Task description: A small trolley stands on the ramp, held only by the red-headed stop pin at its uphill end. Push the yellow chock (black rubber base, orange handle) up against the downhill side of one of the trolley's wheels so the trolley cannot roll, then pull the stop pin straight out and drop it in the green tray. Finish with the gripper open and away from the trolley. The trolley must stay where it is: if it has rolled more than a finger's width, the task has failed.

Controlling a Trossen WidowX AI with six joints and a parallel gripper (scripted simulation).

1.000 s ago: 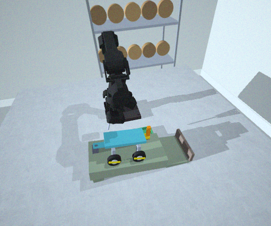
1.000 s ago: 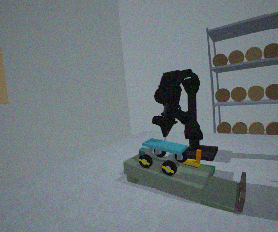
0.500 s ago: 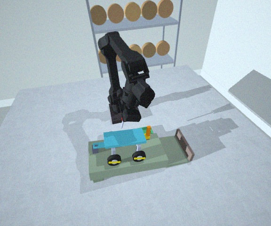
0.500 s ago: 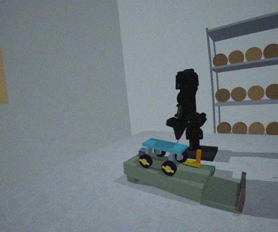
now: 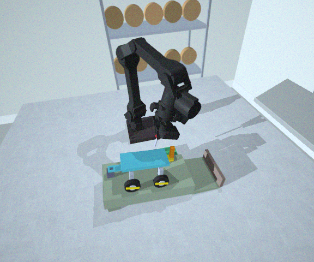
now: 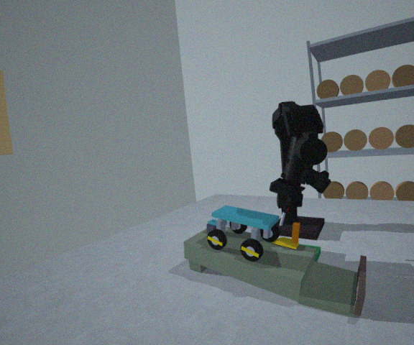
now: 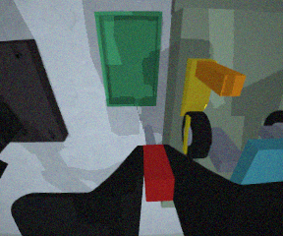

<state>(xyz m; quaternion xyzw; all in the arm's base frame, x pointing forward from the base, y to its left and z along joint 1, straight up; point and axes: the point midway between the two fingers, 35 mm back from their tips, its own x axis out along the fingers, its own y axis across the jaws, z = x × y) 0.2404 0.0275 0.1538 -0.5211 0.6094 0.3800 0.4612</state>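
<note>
1. Gripper (image 7: 157,189) is clamped on the stop pin (image 7: 158,172); its red head sits between the jaws in the wrist view, thin shaft hanging below in the top view.
2. Pin is out of the trolley (image 5: 144,159), held in the air beside the deck's downhill end, on the arm-base side.
3. Green tray (image 7: 130,58) lies on the floor next to the ramp (image 5: 151,191), ahead of the pin in the wrist view. From the exterior view only its edge shows behind the chock.
4. Yellow chock (image 7: 197,88) sits on the ramp with its orange handle (image 7: 221,78) sticking up, touching the downhill side of a rear wheel (image 7: 198,134).
5. Trolley stands on the ramp, four wheels down, deck level with the slope.
6. A brown end board (image 5: 213,167) closes the ramp's low end, well apart from the trolley.
</note>
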